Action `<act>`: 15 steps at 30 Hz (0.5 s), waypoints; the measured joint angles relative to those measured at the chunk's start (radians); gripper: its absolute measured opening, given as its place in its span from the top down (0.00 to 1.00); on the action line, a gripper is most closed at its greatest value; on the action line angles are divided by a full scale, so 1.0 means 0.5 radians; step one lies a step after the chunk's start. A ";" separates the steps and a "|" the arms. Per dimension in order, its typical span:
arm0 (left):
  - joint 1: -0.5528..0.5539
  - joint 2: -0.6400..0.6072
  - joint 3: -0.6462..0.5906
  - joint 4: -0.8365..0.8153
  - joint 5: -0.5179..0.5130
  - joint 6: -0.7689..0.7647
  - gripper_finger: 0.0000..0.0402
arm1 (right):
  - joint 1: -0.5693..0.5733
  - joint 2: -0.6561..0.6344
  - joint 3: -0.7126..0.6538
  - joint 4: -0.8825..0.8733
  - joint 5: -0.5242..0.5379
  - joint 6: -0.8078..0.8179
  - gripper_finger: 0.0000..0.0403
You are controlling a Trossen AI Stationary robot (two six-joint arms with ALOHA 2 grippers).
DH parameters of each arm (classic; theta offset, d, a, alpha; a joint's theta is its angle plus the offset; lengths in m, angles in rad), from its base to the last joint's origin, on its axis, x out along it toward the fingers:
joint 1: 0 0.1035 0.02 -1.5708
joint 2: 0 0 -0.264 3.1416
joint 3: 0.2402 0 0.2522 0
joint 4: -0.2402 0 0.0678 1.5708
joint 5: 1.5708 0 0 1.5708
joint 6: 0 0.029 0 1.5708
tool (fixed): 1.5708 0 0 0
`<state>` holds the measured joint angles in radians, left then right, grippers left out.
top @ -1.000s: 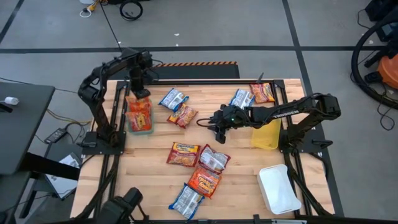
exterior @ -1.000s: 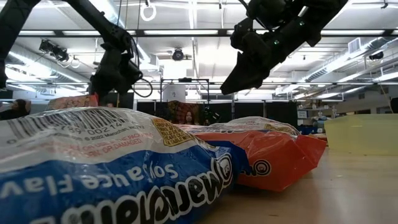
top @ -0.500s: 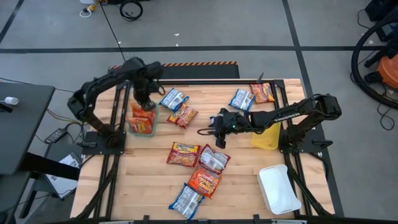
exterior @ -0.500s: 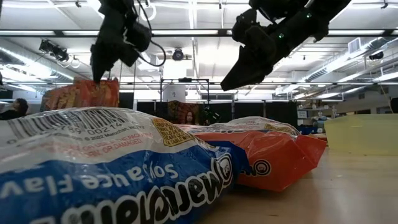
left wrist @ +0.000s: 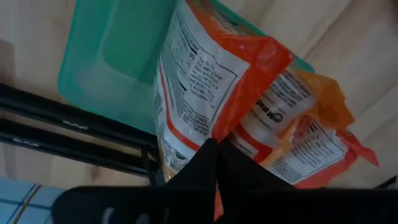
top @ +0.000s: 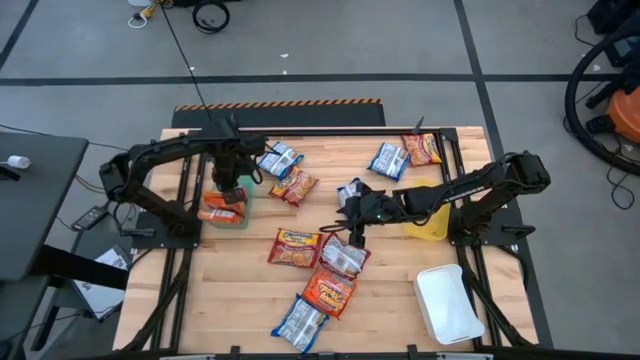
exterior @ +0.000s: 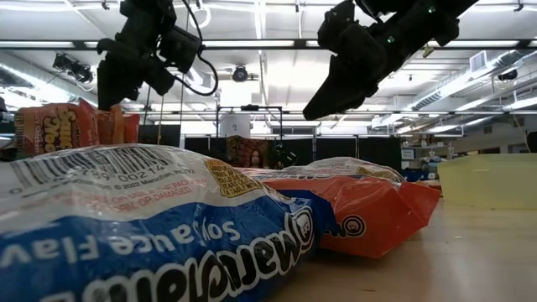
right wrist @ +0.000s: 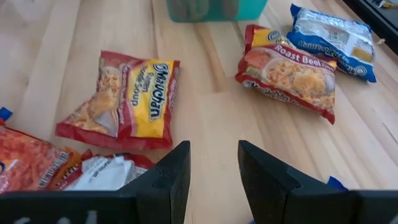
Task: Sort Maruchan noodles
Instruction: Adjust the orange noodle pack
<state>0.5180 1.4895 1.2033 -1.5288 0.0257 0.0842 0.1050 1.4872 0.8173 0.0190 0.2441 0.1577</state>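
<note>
- The teal bin sits at the left edge of the wooden table, with orange noodle packets lying in it and sticking up over its rim.
- The left gripper hangs right over that bin with its fingers pressed together; the left wrist view shows the dark tips meeting at the edge of an orange packet, but whether they pinch it cannot be told.
- Just right of the bin lie a blue-and-white packet and, near it, an orange-red packet.
- Below those, mid-table, rests another orange-red packet, then a silvery packet with red, an orange one and a blue-and-white one close to the near edge.
- The right gripper hovers well above the table, near the far side of the silvery packet, its fingers spread apart with bare wood showing between them; nothing is held.
- Toward the far right edge lie a blue packet and an orange packet, touching each other.
- The yellow bin stands under the right arm, and the white bin sits at the near right corner.
</note>
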 joint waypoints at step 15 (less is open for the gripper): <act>0.005 0.000 0.005 -0.051 0.305 0.101 0.80 | -0.001 0.000 -0.001 -0.162 0.002 0.009 0.65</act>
<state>0.5205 1.4895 1.2060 -1.5546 0.1780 0.1349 0.1047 1.4872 0.8169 -0.0620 0.2453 0.1623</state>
